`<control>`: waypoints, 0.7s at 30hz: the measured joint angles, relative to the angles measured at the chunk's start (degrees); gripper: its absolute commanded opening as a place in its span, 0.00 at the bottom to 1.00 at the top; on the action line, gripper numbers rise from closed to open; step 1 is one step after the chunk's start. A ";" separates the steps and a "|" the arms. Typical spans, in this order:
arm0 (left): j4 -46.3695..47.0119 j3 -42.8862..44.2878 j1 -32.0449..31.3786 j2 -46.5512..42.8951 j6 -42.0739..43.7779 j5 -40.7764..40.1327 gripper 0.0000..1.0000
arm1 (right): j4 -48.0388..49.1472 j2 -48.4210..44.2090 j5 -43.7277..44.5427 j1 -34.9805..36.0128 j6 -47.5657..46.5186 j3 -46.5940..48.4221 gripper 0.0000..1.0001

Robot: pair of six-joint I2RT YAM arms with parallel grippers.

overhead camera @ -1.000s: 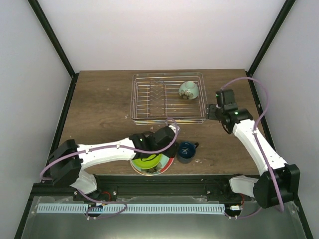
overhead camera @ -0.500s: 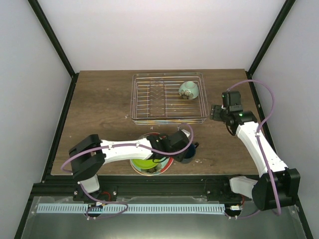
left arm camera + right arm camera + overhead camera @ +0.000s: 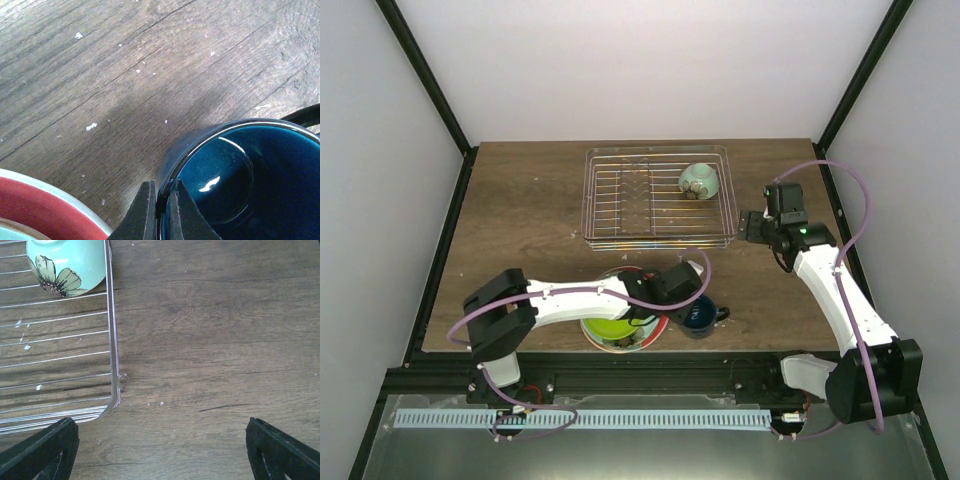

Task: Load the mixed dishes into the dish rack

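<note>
A small dark-blue mug (image 3: pixel 699 317) (image 3: pixel 240 175) stands upright on the table near the front edge. My left gripper (image 3: pixel 677 304) (image 3: pixel 161 210) is shut on its rim, one finger inside and one outside. Left of it lies a stack of plates, lime-green plate (image 3: pixel 611 326) on top, the red plate (image 3: pixel 35 210) showing at its edge. The wire dish rack (image 3: pixel 610 195) (image 3: pixel 114 370) stands at the back with the pale mint-green bowl (image 3: pixel 698 180) (image 3: pixel 67 265) in its right end. My right gripper (image 3: pixel 752 226) (image 3: pixel 161 450) hovers open beside the rack's right front corner, holding nothing.
The left arm stretches across the plate stack and hides much of it. Bare wooden table lies between the mug and the rack. Black frame posts stand at the table's back corners, with white walls around.
My left gripper has moved right from above the plates to the mug and shut on its rim, turning the mug a little. The right gripper has opened wider and shifted slightly right.
</note>
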 measured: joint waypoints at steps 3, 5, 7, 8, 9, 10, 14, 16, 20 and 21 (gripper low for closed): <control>0.02 0.20 -0.02 0.09 0.09 0.35 0.00 | 0.17 -0.02 -0.28 0.00 -0.37 0.00 1.00; 0.11 0.22 0.00 0.13 0.09 0.48 0.00 | 0.35 -0.02 -0.48 0.00 -0.46 0.00 1.00; 0.17 0.22 0.00 0.15 0.11 0.55 0.00 | 0.44 -0.02 -0.61 0.00 -0.48 0.00 1.00; 0.22 0.22 0.00 0.13 0.11 0.61 0.00 | 0.52 -0.02 -0.66 0.00 -0.50 0.00 1.00; 0.26 0.22 0.00 0.13 0.11 0.66 0.00 | 0.66 -0.02 -0.81 0.00 -0.50 -0.02 1.00; 0.28 0.22 0.00 0.13 0.15 0.68 0.00 | 0.74 -0.02 -0.90 0.00 -0.50 -0.02 1.00; 0.07 0.22 0.00 -0.24 0.63 0.83 0.00 | 1.20 -0.37 -2.32 0.00 -0.57 -0.66 1.00; -0.94 0.20 -0.04 -1.55 1.36 0.59 0.00 | 1.18 -0.70 -3.85 0.00 -0.59 -0.87 1.00; -3.06 -0.70 -0.07 -8.98 3.39 -2.69 0.00 | 2.03 -1.81 -8.87 0.00 -0.59 -0.87 1.00; -3.65 -0.92 -0.07 -11.80 4.20 -4.13 0.00 | 2.43 -2.16 -10.56 0.00 -0.57 -0.87 1.00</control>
